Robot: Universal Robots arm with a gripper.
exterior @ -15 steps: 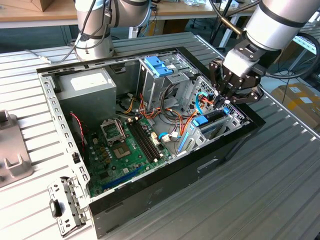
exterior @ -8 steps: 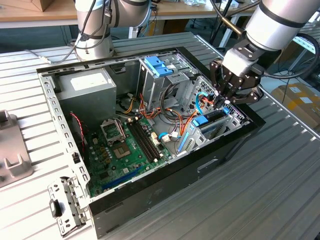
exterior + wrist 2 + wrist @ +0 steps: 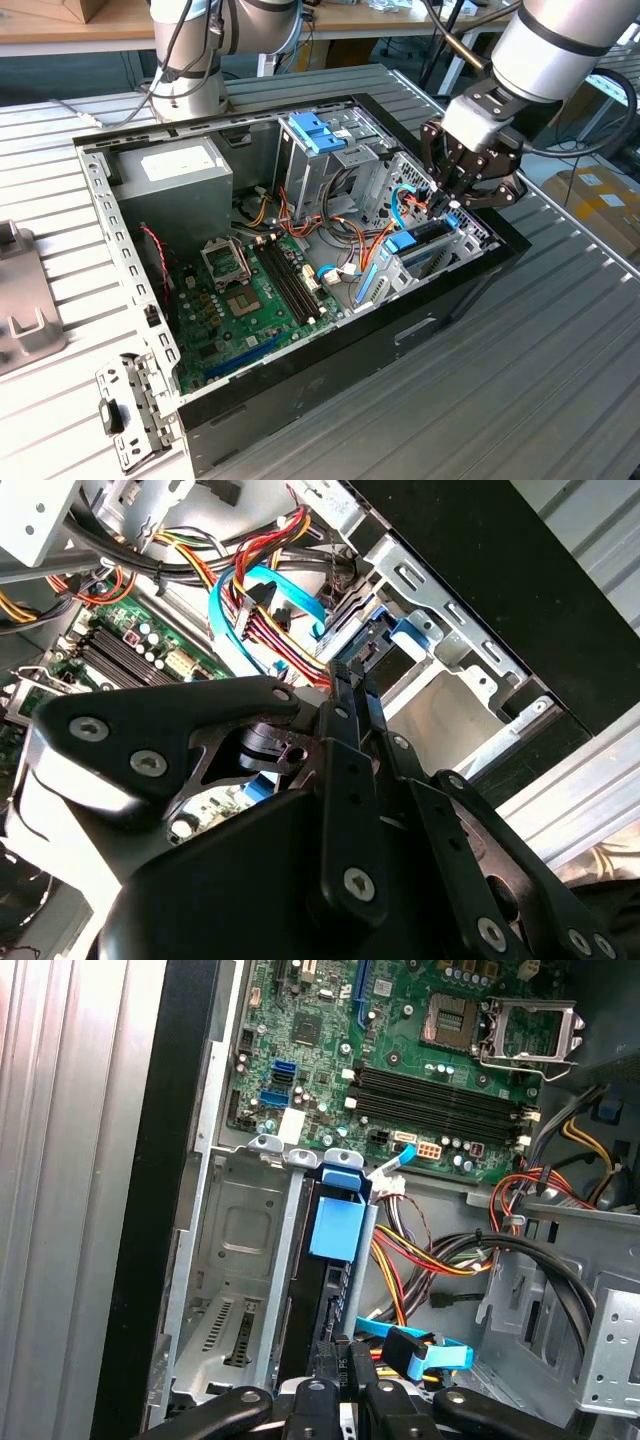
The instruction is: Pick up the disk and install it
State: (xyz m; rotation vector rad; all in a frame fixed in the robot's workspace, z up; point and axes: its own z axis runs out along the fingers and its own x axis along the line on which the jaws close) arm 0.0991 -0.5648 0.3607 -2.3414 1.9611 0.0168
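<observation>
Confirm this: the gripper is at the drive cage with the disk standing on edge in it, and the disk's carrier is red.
Wrong on colour only. The disk's carrier is blue, as the first wrist view shows. The rest stands: the gripper is at the drive cage, with the disk on edge in it.

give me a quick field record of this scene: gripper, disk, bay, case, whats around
gripper: gripper low over the drive cage at the exterior view's right end of the case, jaws closed together on the disk's top edge
disk: disk stands on edge in the drive cage, blue tab up, beside an unfilled slot
drive cage: metal drive cage against the case wall
case: open computer case lying on a slatted table
motherboard: motherboard with bare CPU socket
power supply: grey power supply in a far corner
cables: blue data cable near the gripper
</observation>
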